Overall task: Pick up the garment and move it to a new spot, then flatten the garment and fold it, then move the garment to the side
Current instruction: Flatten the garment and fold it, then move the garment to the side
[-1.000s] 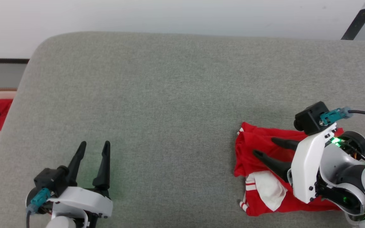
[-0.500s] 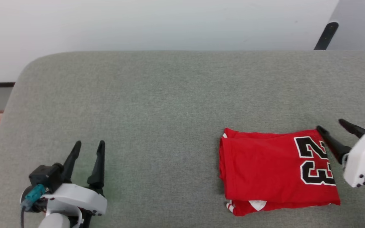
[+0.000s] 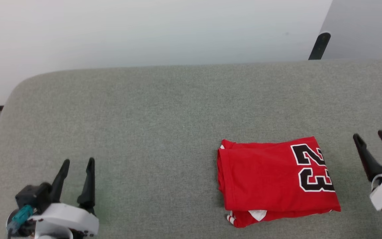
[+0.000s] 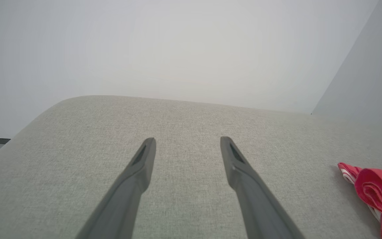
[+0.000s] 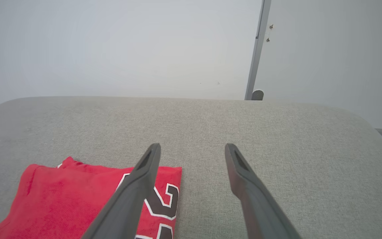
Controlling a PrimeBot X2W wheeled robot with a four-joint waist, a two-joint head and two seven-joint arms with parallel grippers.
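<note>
Toward the right side of the grey tabletop (image 3: 144, 109) lies the folded red jersey (image 3: 270, 179), number up, seemingly parked there as the final step; left gripper (image 3: 78, 161) and right gripper (image 3: 369, 134) hover clear, jaws spread, empty.

Garment (image 3: 270, 179): lies on the cushion (image 3: 161, 109), right of centre. My left gripper (image 3: 78, 161): well apart to its left. My right gripper (image 3: 368, 134): near its right edge, seemingly not touching. Wall (image 3: 144, 30): behind the cushion.
</note>
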